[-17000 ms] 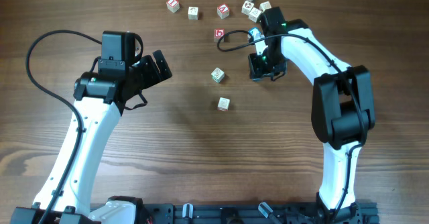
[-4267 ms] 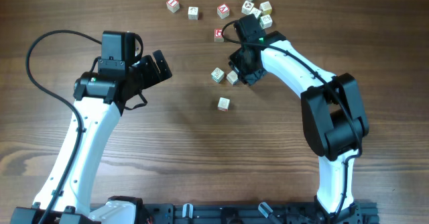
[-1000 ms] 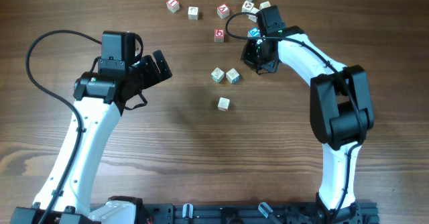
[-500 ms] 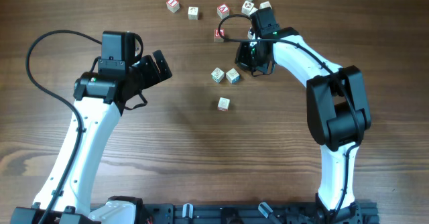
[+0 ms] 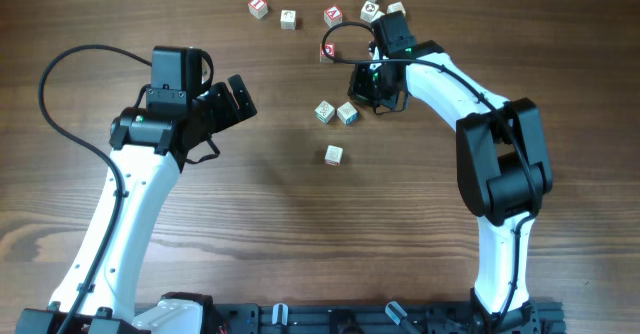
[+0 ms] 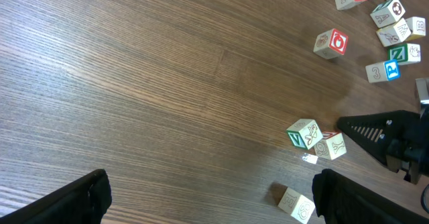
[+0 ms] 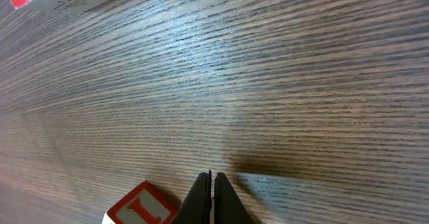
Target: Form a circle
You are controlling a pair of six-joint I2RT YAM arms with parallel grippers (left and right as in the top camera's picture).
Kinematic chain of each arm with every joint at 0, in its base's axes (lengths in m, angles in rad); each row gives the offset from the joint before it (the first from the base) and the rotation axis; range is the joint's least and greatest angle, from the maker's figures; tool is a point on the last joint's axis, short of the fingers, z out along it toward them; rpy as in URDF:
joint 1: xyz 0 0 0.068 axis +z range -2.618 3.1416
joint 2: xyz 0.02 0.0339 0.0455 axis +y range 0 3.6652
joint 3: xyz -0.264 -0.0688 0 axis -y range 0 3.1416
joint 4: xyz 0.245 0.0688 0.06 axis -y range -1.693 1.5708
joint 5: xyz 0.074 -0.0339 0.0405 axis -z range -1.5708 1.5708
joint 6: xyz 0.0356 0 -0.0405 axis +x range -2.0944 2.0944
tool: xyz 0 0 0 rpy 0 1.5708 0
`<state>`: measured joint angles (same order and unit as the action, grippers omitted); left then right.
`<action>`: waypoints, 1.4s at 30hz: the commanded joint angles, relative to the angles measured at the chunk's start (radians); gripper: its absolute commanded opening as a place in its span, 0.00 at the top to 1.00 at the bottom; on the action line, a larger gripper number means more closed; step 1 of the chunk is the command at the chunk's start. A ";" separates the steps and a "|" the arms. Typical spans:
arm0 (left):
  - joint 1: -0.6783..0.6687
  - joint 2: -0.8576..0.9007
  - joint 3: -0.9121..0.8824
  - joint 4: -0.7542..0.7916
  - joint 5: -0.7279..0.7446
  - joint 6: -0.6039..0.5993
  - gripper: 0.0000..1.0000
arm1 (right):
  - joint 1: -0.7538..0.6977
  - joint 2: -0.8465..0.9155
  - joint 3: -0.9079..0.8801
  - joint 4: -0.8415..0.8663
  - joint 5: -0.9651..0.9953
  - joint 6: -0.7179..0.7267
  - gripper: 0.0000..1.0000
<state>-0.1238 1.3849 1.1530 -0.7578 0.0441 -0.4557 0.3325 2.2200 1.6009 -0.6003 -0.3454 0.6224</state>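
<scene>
Two pale wooden letter cubes (image 5: 347, 113) are set touching; a third cube (image 5: 333, 155) is left apart.
The circle is judged unfinished; the right gripper (image 7: 210, 194) is pinched shut, empty, and the left gripper (image 5: 240, 96) is spread wide.

On the wooden table (image 5: 250, 234) — two letter cubes (image 5: 325, 112) touching near the middle, a lone cube (image 5: 333, 155) close by (not touching), a loose scatter (image 5: 288, 18) along the far edge.
</scene>
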 commanded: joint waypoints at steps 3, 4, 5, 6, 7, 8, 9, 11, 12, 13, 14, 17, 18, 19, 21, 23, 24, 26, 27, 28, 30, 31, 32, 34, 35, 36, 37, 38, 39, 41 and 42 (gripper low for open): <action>0.005 0.006 0.006 0.002 0.008 -0.009 0.00 | 0.005 0.015 -0.010 -0.003 -0.024 -0.019 0.95; 0.005 0.006 0.006 0.002 0.008 -0.009 0.00 | 0.005 0.015 -0.010 -0.006 -0.024 -0.018 0.95; 0.005 0.006 0.006 0.002 0.008 -0.009 0.00 | 0.006 0.015 -0.010 -0.007 -0.024 -0.019 0.95; 0.005 0.006 0.006 0.002 0.008 -0.009 0.00 | 0.008 0.015 -0.010 -0.007 -0.024 -0.019 0.95; 0.005 0.006 0.006 0.002 0.008 -0.009 0.00 | 0.010 0.015 -0.010 -0.007 -0.024 -0.019 0.95; 0.005 0.006 0.006 0.002 0.008 -0.009 0.00 | 0.011 0.015 -0.010 -0.007 -0.024 -0.019 0.95; 0.005 0.006 0.006 0.002 0.008 -0.009 0.00 | 0.013 0.015 -0.010 -0.006 -0.023 -0.019 0.96; 0.005 0.006 0.006 0.002 0.008 -0.009 0.00 | 0.015 0.015 -0.010 -0.007 -0.024 -0.019 0.96; 0.005 0.006 0.006 0.002 0.008 -0.009 0.00 | 0.015 0.015 -0.010 -0.007 -0.024 -0.019 0.96; 0.005 0.006 0.006 0.002 0.008 -0.009 0.00 | 0.015 0.015 -0.010 -0.007 -0.024 -0.019 0.95; 0.005 0.006 0.006 0.002 0.008 -0.009 0.00 | 0.015 0.015 -0.010 -0.007 -0.024 -0.019 0.96; 0.005 0.006 0.006 0.002 0.008 -0.009 0.00 | 0.015 0.015 -0.010 -0.011 -0.023 -0.019 0.96; 0.005 0.006 0.006 0.002 0.008 -0.009 0.00 | 0.015 0.015 -0.010 -0.013 -0.023 -0.018 0.95; 0.005 0.006 0.006 0.002 0.008 -0.009 0.00 | 0.015 0.015 -0.010 -0.014 -0.024 -0.019 0.95; 0.005 0.006 0.006 0.002 0.008 -0.009 0.00 | 0.015 0.015 -0.010 -0.014 -0.024 -0.018 0.95; 0.005 0.006 0.006 0.002 0.008 -0.009 0.00 | 0.015 0.015 -0.010 -0.014 -0.024 -0.018 0.95; 0.005 0.006 0.006 0.002 0.008 -0.009 0.00 | 0.015 0.015 -0.010 -0.014 -0.024 -0.018 0.95; 0.005 0.006 0.006 0.002 0.008 -0.009 0.00 | 0.015 0.015 -0.010 -0.014 -0.024 -0.018 0.96; 0.005 0.006 0.006 0.002 0.008 -0.009 0.00 | 0.016 0.015 -0.010 -0.014 -0.024 -0.018 0.96; 0.005 0.006 0.006 0.002 0.008 -0.009 0.00 | 0.016 0.015 -0.010 -0.014 -0.024 -0.018 0.95; 0.005 0.006 0.006 0.002 0.008 -0.009 0.00 | 0.018 0.015 -0.010 -0.014 -0.024 -0.018 0.95; 0.005 0.006 0.006 0.002 0.008 -0.009 0.00 | 0.018 0.015 -0.010 -0.014 -0.024 -0.018 0.95; 0.005 0.006 0.006 0.002 0.008 -0.009 0.00 | 0.018 0.015 -0.010 -0.014 -0.024 -0.018 0.95; 0.005 0.006 0.006 0.002 0.008 -0.009 0.00 | 0.018 0.015 -0.010 -0.014 -0.024 -0.018 0.95; 0.005 0.006 0.006 0.002 0.008 -0.009 0.00 | 0.018 0.015 -0.010 -0.014 -0.024 -0.018 0.95; 0.005 0.006 0.006 0.002 0.008 -0.009 0.00 | 0.018 0.015 -0.010 -0.014 -0.024 -0.018 0.96; 0.005 0.006 0.006 0.002 0.008 -0.009 0.00 | 0.018 0.015 -0.010 -0.014 -0.024 -0.018 0.95; 0.005 0.006 0.006 0.002 0.008 -0.009 0.00 | 0.018 0.015 -0.010 -0.014 -0.024 -0.018 0.95; 0.005 0.006 0.006 0.002 0.008 -0.009 0.00 | 0.018 0.015 -0.010 -0.015 -0.024 -0.018 0.95; 0.005 0.006 0.006 0.002 0.008 -0.009 0.00 | 0.018 0.015 -0.010 -0.023 -0.015 -0.017 0.95; 0.005 0.006 0.006 0.002 0.008 -0.009 0.00 | 0.018 0.015 -0.010 -0.032 -0.002 -0.013 0.95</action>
<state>-0.1238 1.3849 1.1530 -0.7578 0.0441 -0.4561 0.3439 2.2200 1.6009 -0.6167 -0.3588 0.6224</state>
